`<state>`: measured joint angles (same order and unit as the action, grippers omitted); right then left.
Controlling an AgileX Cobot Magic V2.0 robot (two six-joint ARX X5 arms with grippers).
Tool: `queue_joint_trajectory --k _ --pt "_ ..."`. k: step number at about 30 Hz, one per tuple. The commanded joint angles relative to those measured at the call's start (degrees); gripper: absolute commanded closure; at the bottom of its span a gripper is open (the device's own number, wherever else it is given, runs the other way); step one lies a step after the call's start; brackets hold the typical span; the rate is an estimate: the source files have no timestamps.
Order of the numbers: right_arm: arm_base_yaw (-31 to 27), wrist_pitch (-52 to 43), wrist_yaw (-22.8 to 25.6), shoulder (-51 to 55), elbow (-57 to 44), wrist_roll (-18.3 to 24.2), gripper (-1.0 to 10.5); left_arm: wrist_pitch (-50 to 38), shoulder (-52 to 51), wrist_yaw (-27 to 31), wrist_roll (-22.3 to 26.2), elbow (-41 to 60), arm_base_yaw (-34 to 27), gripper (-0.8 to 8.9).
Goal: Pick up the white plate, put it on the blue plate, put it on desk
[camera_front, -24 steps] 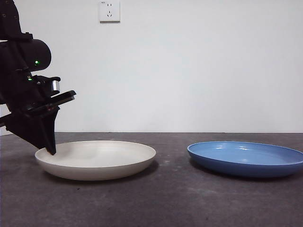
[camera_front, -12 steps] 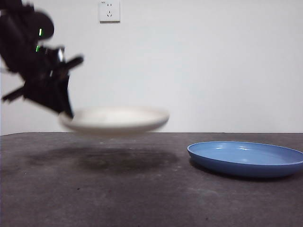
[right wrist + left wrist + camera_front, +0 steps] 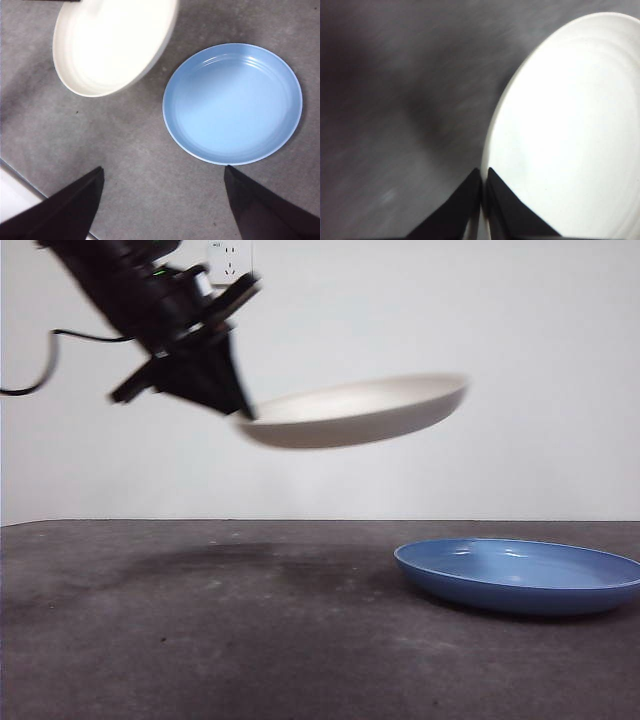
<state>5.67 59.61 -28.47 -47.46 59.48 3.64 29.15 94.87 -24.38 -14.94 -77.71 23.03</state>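
Note:
The white plate (image 3: 355, 412) hangs high in the air, tilted, its far side raised. My left gripper (image 3: 240, 405) is shut on its left rim; the left wrist view shows both jaws pinching the rim of the white plate (image 3: 565, 130) at my left gripper (image 3: 483, 177). The blue plate (image 3: 520, 575) lies flat on the desk (image 3: 200, 640) at the right. From high above, my right gripper (image 3: 162, 175) is open over the desk, with the blue plate (image 3: 232, 102) and the white plate (image 3: 112, 42) below it.
A white wall with a power socket (image 3: 231, 262) stands behind the desk. The plate's shadow (image 3: 250, 560) falls on the desk left of the blue plate. A pale strip (image 3: 15, 200) shows at the desk's edge in the right wrist view.
My left gripper has lifted the white plate off the desk and carried it up and to the right, toward the blue plate. The blue plate has not moved.

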Motion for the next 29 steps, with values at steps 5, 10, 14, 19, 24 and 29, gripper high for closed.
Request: queue_joint_trajectory --k 5,10,14,19,24,29 --pt "0.2 -1.0 0.6 1.5 1.5 -2.0 5.6 -2.8 6.1 -0.5 -5.5 -6.1 5.3 7.97" --pt "0.2 -0.8 4.2 4.0 2.6 -3.3 5.6 -0.5 13.3 -0.5 -6.4 -13.9 8.2 7.97" --pt "0.2 0.8 5.8 5.8 4.9 -3.7 5.6 2.8 20.0 1.0 -6.4 -21.6 9.9 7.97" --pt "0.2 3.9 9.6 6.8 8.7 -3.6 5.6 8.4 28.5 2.3 -5.8 -31.1 11.6 7.97" --pt "0.2 5.1 10.8 7.2 10.4 -3.7 5.6 13.1 34.2 3.8 -4.6 -37.2 12.8 7.97" --pt "0.2 5.7 10.8 7.2 10.5 -3.7 5.6 13.0 36.2 3.8 -4.5 -37.6 13.6 7.97"
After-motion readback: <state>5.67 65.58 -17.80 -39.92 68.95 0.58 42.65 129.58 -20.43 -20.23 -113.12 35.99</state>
